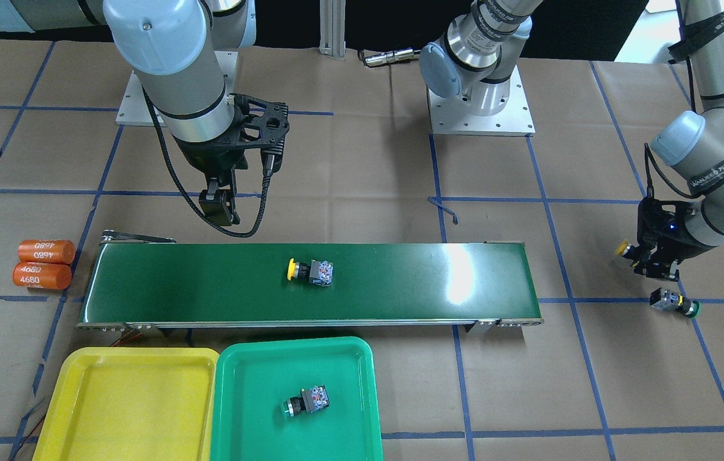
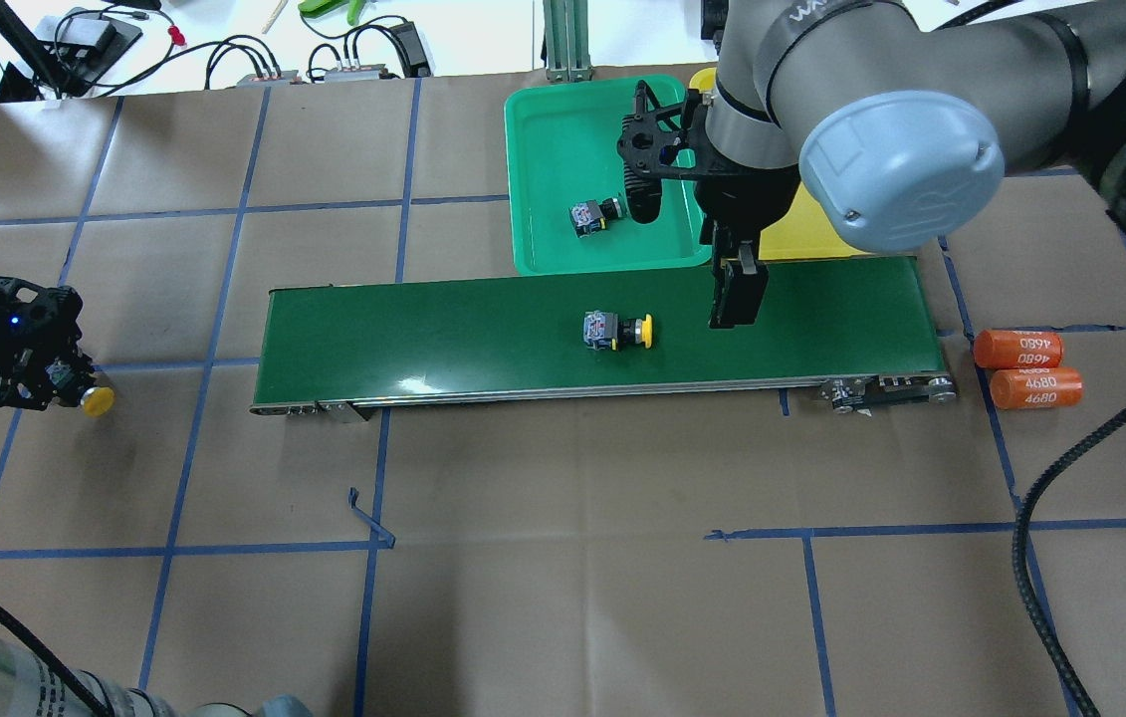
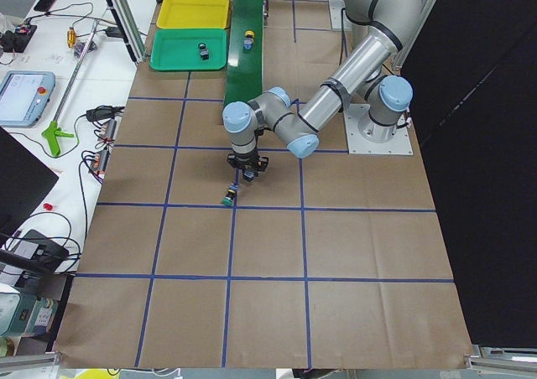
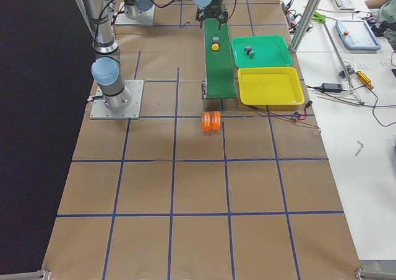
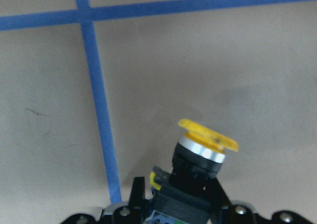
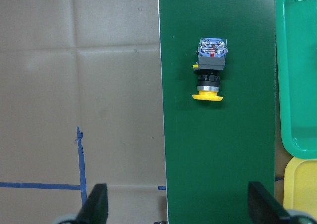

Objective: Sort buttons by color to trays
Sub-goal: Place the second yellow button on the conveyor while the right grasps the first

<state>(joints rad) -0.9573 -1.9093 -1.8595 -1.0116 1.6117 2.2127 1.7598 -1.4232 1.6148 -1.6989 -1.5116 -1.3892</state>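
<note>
Table (image 1: 362, 160): left claw (image 1: 646, 262) holds yellow button (image 5: 200, 159), right claw (image 6: 179, 204) wide; overhead misses green button (image 1: 674, 301).

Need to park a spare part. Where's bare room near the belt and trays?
Yellow tray holds nothing. Belt is bare either side of its yellow button. Bare paper lies beside the green tray, along the belt. Crowded: belt end under the right hand, by the orange cylinders; the left hand, holding a second yellow button beside a loose green button.
</note>
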